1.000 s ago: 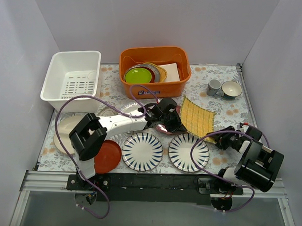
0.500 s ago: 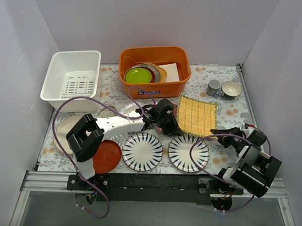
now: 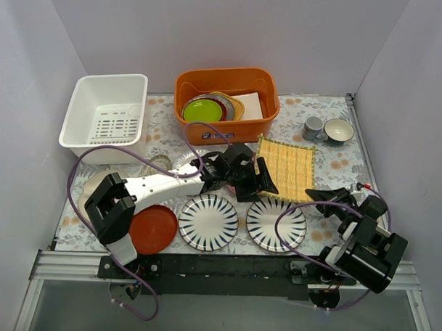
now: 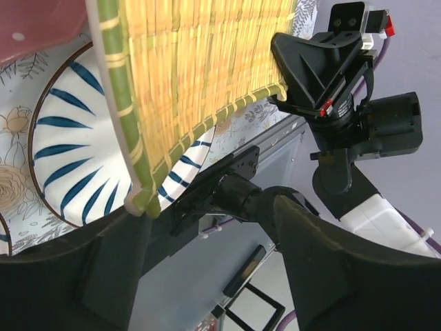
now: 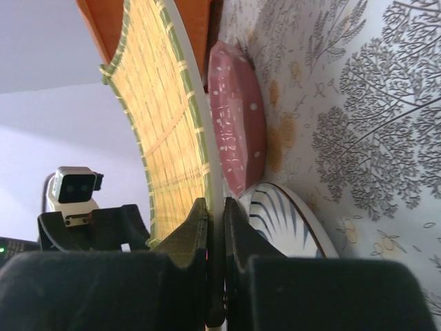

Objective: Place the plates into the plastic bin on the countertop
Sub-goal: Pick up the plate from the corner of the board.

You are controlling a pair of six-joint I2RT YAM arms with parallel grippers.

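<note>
One yellow woven-pattern plate (image 3: 286, 168) is sitting pinched in the right pincer (image 5: 215, 207), left pincer (image 4: 207, 221) gaping empty, likely needing carrying to the plastic bin (image 3: 76, 120).

The left arm (image 3: 162, 184) covers most of the cream plate (image 3: 90, 181), and the left wrist view crops the pink plate (image 4: 27, 21).

A woven, straw-like texture with a smooth pale rim is shown on the yellow square plate (image 5: 162, 117), a glossy glaze on the striped plates (image 3: 208, 222), and smooth matt plastic on the white bin (image 3: 81, 106).
</note>
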